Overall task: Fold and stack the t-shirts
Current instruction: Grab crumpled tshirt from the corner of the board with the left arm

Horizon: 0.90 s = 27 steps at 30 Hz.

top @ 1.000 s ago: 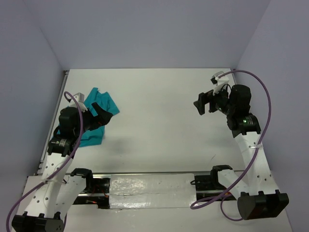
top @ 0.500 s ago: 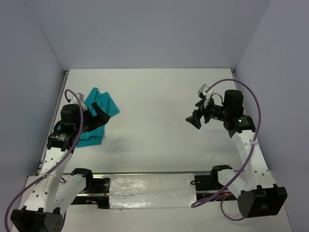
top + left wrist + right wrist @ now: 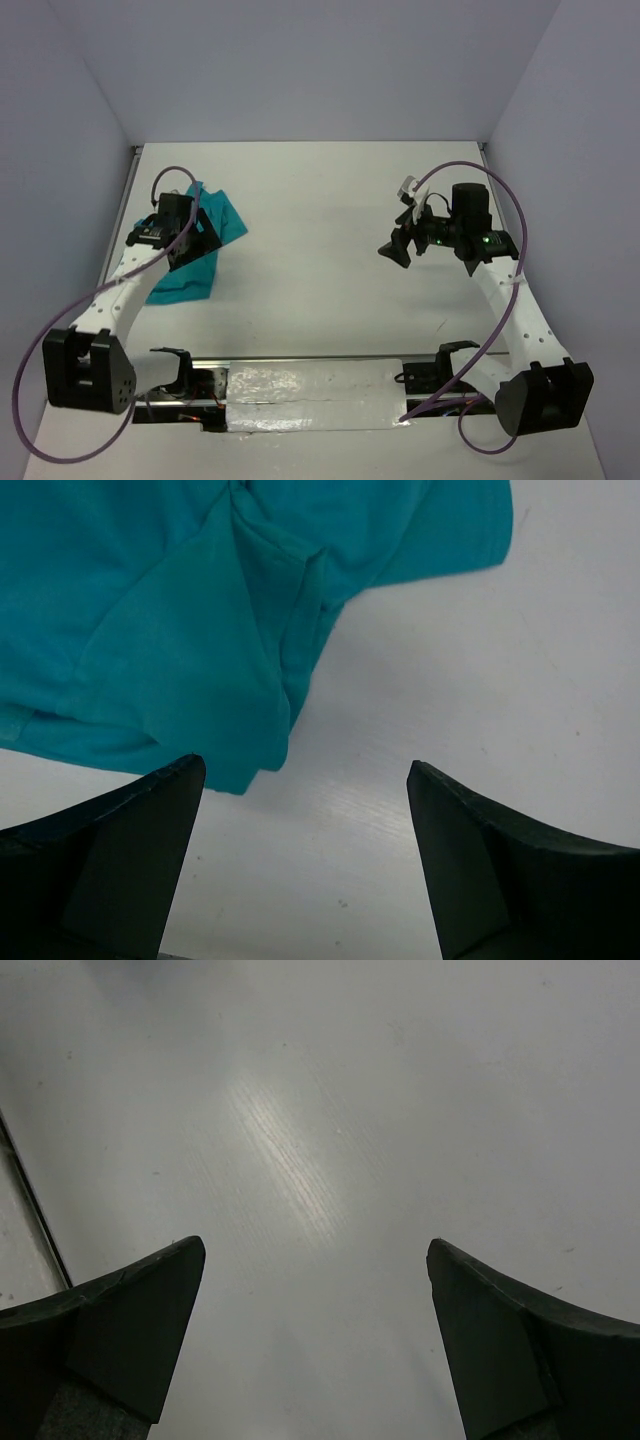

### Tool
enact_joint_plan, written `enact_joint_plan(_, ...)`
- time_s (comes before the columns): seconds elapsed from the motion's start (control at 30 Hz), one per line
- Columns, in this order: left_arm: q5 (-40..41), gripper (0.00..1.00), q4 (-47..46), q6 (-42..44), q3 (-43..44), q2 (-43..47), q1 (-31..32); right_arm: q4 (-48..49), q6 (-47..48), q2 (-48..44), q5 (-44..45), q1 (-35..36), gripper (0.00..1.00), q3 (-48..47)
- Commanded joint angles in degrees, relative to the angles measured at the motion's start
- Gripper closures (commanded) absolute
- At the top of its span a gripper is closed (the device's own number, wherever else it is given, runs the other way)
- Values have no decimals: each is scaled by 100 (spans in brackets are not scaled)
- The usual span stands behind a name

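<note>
The teal t-shirt (image 3: 226, 216) lies crumpled at the far left of the white table. It fills the upper left of the left wrist view (image 3: 180, 630). My left gripper (image 3: 195, 248) is open and empty. It hovers over the shirt's right edge, with bare table between its fingertips (image 3: 305, 770) and the cloth edge just beyond the left finger (image 3: 130, 850). My right gripper (image 3: 397, 250) is open and empty over bare table right of centre, far from the shirt. Only white table shows between its fingertips (image 3: 315, 1248).
Grey-violet walls close the table at the back and both sides. A metal rail (image 3: 300, 385) with the arm bases runs along the near edge. A dark seam (image 3: 30, 1200) crosses the left of the right wrist view.
My left arm has swung round and brought its gripper down closer over the shirt's right edge. My right gripper has moved left and lower, toward the table's middle. The shirt has not moved.
</note>
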State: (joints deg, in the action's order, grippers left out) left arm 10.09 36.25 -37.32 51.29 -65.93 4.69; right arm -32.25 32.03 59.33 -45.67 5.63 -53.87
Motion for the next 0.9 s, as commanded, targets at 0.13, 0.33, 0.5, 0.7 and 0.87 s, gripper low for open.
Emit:
enact_joint_plan(0.13,819,11,-461,-328,925,-1280,-82,219,31,-80,23,61,1,104)
enact_joint_plan(0.33,864,23,-443,-531,1375,-2195,-144,210,119,-106,111,61,0,131)
enact_joint_plan(0.5,899,28,-549,-548,1515,-2555,-152,245,110,-80,172,61,1,113)
enact_joint_plan(0.7,969,30,-602,-469,1718,-2986,-188,272,84,-44,199,61,1,78)
enact_joint_plan(0.87,925,32,-628,-478,1657,-3189,-267,272,102,-27,260,61,1,60)
